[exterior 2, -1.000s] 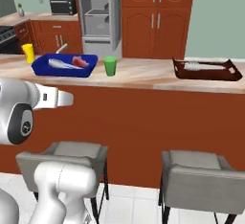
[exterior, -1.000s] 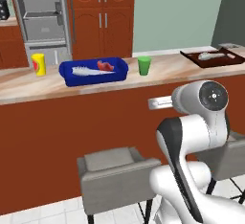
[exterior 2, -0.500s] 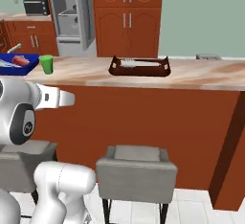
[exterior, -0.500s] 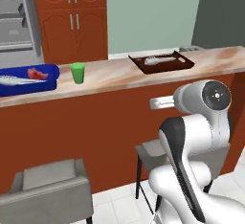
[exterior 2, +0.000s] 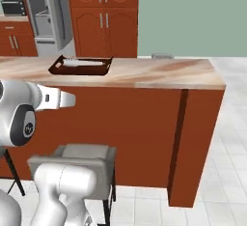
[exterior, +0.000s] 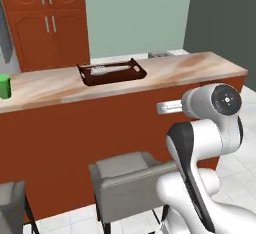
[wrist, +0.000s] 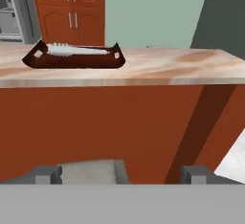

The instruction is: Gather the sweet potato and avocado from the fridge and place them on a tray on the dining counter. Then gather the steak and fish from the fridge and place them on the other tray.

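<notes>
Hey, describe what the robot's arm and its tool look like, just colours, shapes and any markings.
The arm is glossy white with rounded, bulbous links and a dark band at a joint. Its elbow ends in a round dark grey cap with a small pale mark at the centre. The tool has two small, blocky dark grey tips. No cables show.

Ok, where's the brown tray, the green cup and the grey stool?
brown tray (exterior: 88, 78): left base view, its dark front left wall.
green cup (exterior: 4, 86): left base view, middle of its side.
grey stool (exterior: 125, 165): left base view, top of its seat.
</notes>
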Robot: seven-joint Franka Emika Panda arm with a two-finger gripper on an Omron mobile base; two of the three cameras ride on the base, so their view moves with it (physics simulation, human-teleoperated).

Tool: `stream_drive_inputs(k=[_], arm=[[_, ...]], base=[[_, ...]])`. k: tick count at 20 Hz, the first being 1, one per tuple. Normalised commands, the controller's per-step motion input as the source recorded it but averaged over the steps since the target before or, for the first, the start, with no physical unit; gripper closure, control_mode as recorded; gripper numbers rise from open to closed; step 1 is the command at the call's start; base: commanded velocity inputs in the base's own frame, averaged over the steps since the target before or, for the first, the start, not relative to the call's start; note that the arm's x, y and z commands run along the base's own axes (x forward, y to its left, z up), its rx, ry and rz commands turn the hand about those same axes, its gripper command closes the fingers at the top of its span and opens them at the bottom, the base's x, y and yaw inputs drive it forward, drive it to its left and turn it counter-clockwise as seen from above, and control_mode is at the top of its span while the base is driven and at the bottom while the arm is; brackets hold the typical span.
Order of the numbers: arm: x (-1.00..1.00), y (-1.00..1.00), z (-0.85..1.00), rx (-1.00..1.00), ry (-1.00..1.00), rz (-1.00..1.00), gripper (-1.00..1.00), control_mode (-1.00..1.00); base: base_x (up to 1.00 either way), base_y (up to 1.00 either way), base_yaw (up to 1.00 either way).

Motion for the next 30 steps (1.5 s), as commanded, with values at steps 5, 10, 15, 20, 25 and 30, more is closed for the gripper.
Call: stream_drive_inputs(k=[5,10,15,20,25,30], arm=[[0.00,0.00,0.00,0.00,0.00,0.00,-1.00,1.00],[0.00,0.00,0.00,0.00,0.00,0.00,-1.00,1.00],[0.00,0.00,0.00,0.00,0.00,0.00,-1.00,1.00],[0.00,0.00,0.00,0.00,0.00,0.00,-1.00,1.00],[0.00,0.00,0.00,0.00,0.00,0.00,-1.00,1.00],[0.00,0.00,0.00,0.00,0.00,0.00,-1.00,1.00]], base=[[0.01,-1.00,-0.01],[0.00,-1.00,0.00],[0.01,-1.00,0.00],[0.09,-1.00,0.00],[0.33,-1.00,0.00],[0.66,-1.00,0.03]])
